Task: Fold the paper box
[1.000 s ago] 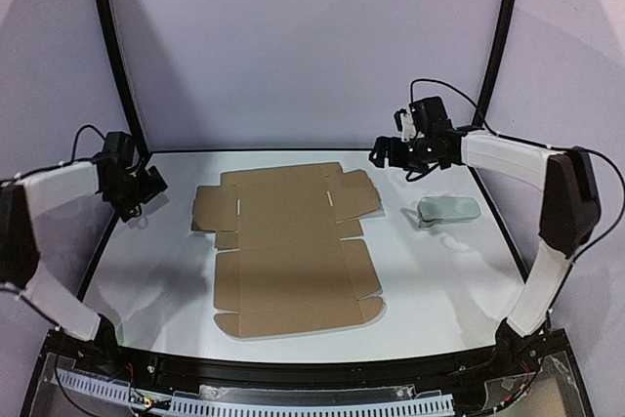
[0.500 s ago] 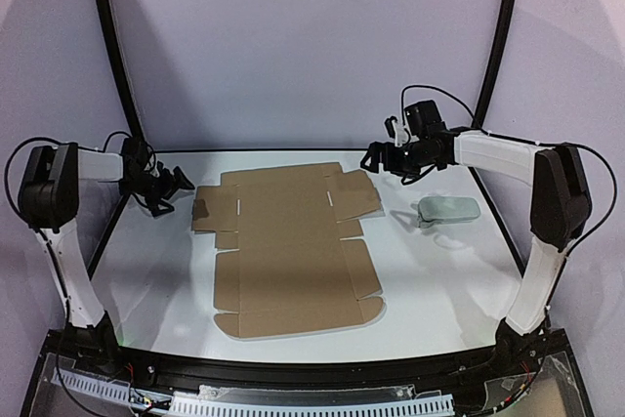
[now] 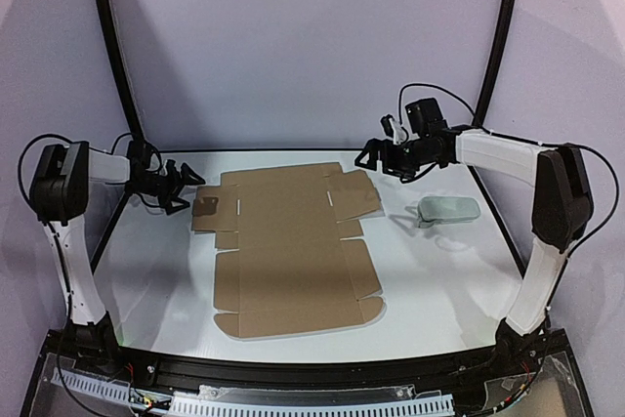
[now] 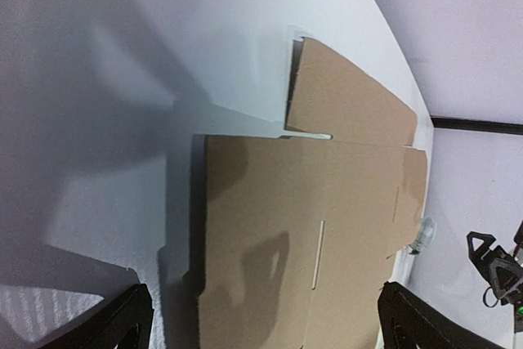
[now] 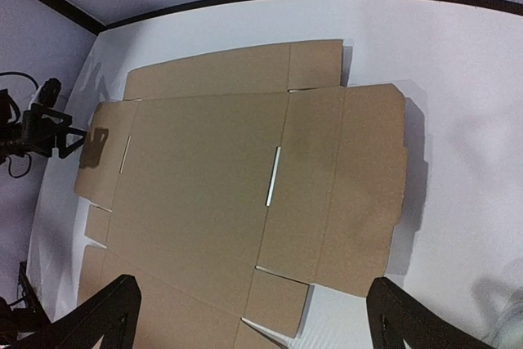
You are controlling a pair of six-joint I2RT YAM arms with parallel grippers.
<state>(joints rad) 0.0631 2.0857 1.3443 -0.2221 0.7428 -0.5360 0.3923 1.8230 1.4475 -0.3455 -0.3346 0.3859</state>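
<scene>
1. Fingers (image 4: 122,328) of the left gripper (image 3: 187,189) stand spread wide and hold nothing, just beside the box's far left flap. The right gripper (image 3: 366,160) is likewise agape and empty near the far right flap.
2. Flat and unfolded, the paper box (image 3: 288,246) lies mid-table (image 3: 439,280), its near end toward the arm bases, with a pale green-grey case (image 3: 447,210) apart on its right.
3. The step in hand looks like a first flap lift. Each gripper would do best to come in low, slip one finger under a free edge, and raise both sides together along the creases so the sheet does not skid.
4. Both wrist views cut off the box's near half. Creases are visible, but whether either gripper touches cardboard cannot be told.
</scene>
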